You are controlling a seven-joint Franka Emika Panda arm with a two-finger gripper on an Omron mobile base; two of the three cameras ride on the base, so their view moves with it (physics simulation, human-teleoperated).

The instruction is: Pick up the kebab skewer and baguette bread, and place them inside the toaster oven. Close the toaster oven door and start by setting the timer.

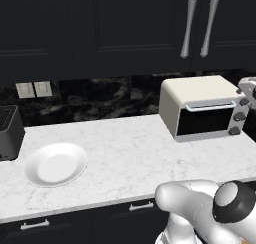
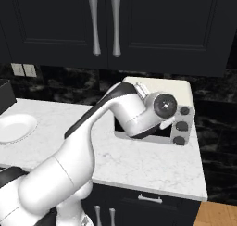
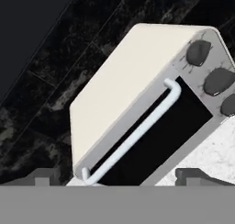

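At the toaster oven front, right end of the table:
Jaws: the jaws stand spread wide with nothing between them; the two dark tips rise at the bottom of the hand view, one to each side of the door handle's lower end.
Handle: a silver bar handle runs along the top edge of the toaster oven door, standing clear of the glass on two bent ends.
Door state: the door appears shut, flush against its pale frame, in the left base view and the hand view.
Toaster oven location: the toaster oven stands on the white marbled table, against the dark backsplash, under the cabinet with two long pulls.
Knobs: three dark knobs sit in a column on the grey panel right of the door.
Plate: a white plate lies well apart, toward the left of the table, with nothing on it.
Skewer and baguette: their place cannot be told from these frames.
Step in hand (judgement): door closed, timer not yet set.
Handling (judgement): a knob is small, rigid and smooth; pinch it across its sides and turn slowly to avoid slipping.
Risk (judgement): the oven body looks light and may slide if pushed.
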